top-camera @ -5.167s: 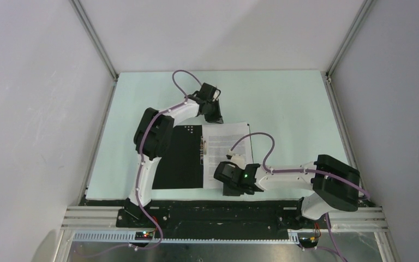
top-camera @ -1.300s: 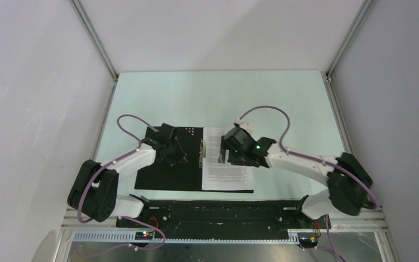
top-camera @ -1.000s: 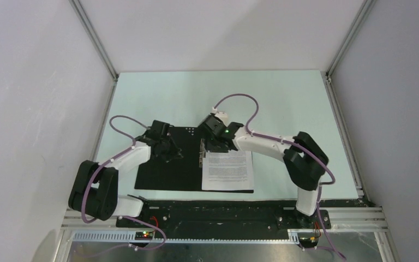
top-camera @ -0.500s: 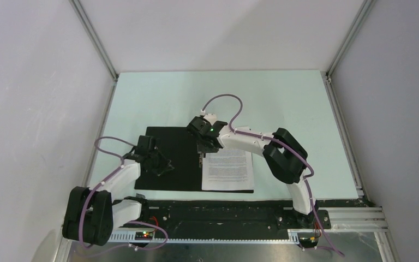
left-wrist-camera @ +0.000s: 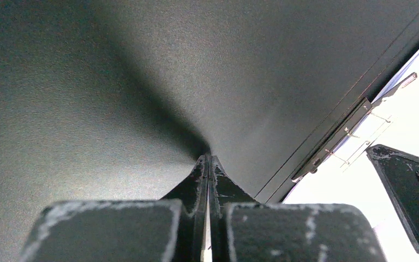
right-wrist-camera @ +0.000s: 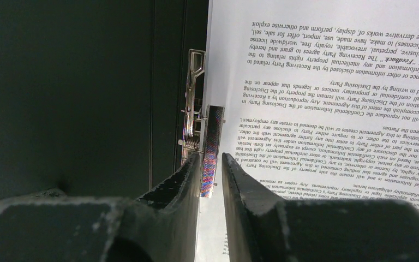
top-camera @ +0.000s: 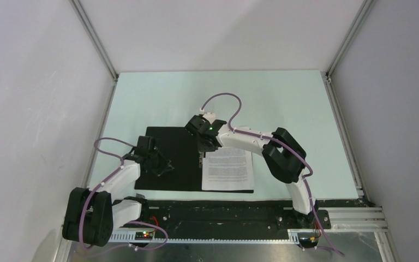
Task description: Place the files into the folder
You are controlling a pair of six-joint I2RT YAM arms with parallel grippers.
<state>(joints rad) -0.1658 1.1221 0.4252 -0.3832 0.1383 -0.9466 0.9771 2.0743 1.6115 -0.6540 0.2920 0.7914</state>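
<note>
Pale mint table (top-camera: 283, 103), walled white on three sides. Lying flat on it, toward the near edge and left of centre: open folder (top-camera: 174, 164), black inside facing up, metal clip mechanism (right-wrist-camera: 193, 103) along the spine. Files (top-camera: 228, 170) resting on the folder's right half, printed side up, not on the table directly.

White arm links (top-camera: 251, 143), black joints (top-camera: 283, 158), purple cables (top-camera: 222, 99), green LED (top-camera: 210, 129). Black fingers (left-wrist-camera: 114, 229), scuffed whitish along edges.
</note>
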